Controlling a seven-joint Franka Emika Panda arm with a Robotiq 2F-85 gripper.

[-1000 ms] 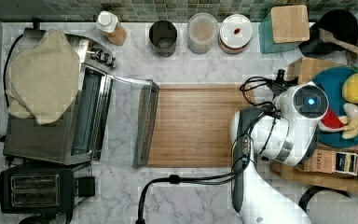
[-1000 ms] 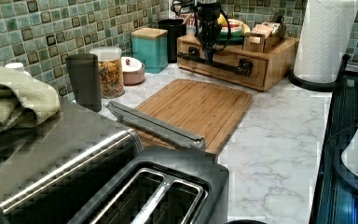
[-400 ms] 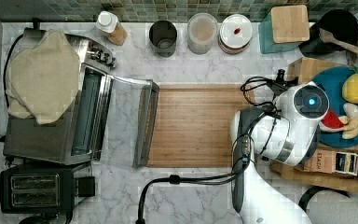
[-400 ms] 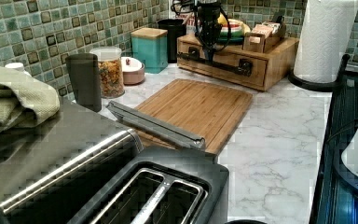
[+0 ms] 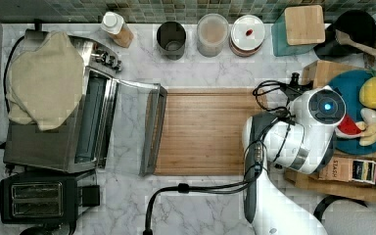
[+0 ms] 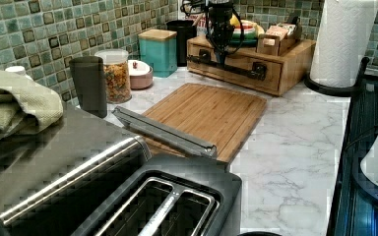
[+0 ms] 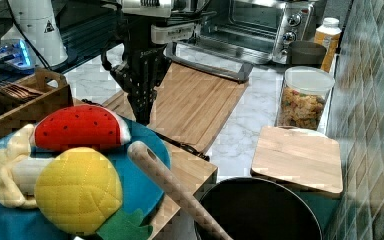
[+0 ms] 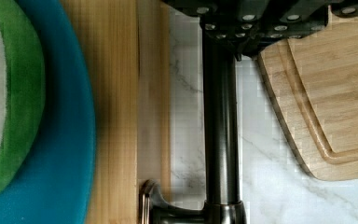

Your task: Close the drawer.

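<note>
On a white marble counter backed by green mosaic tile, I hang at the drawer of a wooden box, which stands at the far end in the left view and looks pushed in flush. In the wrist view its front edge runs just beside the dark bar handle, with bare marble showing between them.

My gripper points down at that handle in the right view, but the fingertips drop behind a blue plate, so I cannot tell whether they are apart or together. In the top view my own white arm covers the drawer front.

A cutting board lies in the middle of the counter. At the top view's left stands a toaster oven with its glass door folded down onto the board's edge, a cloth draped over its top.

The right view brings the plate's plush fruit close: a watermelon slice and a yellow pineapple. The left view adds a paper towel roll at its far right.
</note>
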